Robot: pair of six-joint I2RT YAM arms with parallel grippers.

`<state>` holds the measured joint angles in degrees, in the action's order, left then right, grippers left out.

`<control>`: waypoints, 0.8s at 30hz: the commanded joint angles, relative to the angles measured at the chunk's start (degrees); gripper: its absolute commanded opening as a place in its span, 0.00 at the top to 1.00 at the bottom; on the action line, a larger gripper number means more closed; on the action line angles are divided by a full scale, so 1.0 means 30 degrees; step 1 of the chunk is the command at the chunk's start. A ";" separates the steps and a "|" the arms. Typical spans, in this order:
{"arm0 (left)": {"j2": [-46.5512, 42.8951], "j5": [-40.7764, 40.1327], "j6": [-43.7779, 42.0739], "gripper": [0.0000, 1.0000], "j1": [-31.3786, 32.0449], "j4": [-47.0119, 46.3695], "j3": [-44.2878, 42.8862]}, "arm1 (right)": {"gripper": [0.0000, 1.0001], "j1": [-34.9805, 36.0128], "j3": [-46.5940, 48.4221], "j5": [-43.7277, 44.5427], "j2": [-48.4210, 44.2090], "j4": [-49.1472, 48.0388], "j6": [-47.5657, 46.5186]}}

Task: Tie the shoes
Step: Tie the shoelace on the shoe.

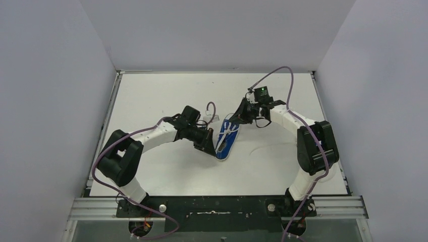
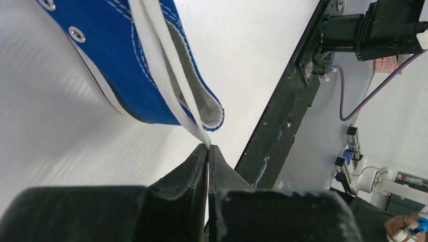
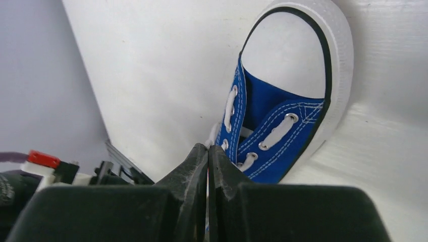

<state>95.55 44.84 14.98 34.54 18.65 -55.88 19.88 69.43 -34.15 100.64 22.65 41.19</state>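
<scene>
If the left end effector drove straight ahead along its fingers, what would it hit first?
The shoe, at its heel collar, probably: the left end effector, shut on the lace, points there from close by, with only lace between.

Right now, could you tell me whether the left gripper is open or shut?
Shut: the left gripper pinches the white lace between touching fingertips.

Nothing legible shows in any view: no text, label, brand, number or sign can be read. The blue shoe (image 1: 225, 138) shows only plain canvas and a plain white toe cap, with no readable lettering on either.
</scene>
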 commanded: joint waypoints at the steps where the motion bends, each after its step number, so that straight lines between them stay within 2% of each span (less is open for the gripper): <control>1: 0.0112 0.0102 -0.0097 1.00 0.0534 0.0115 -0.1229 | 1.00 -0.0320 -0.0982 -0.2354 -0.0781 -0.6762 0.4937; 6: 0.0069 0.0135 0.0028 1.00 0.0534 0.0581 -0.1594 | 1.00 -0.0412 -0.0414 -0.2782 -0.0587 -0.6076 0.4958; 14: 0.0828 -0.0605 0.0230 1.00 0.0028 0.1269 -0.2240 | 1.00 -0.0897 -0.1294 -0.2659 -0.0288 -0.6110 0.4518; 24: 0.0137 -0.0512 -0.0128 1.00 -0.0221 0.1907 -0.0261 | 1.00 -0.1696 0.0097 -0.3075 0.1790 -0.5997 0.3636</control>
<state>98.00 41.98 15.59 33.93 23.03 -58.17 15.25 65.69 -41.71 103.42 7.38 53.80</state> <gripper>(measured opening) 0.006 0.023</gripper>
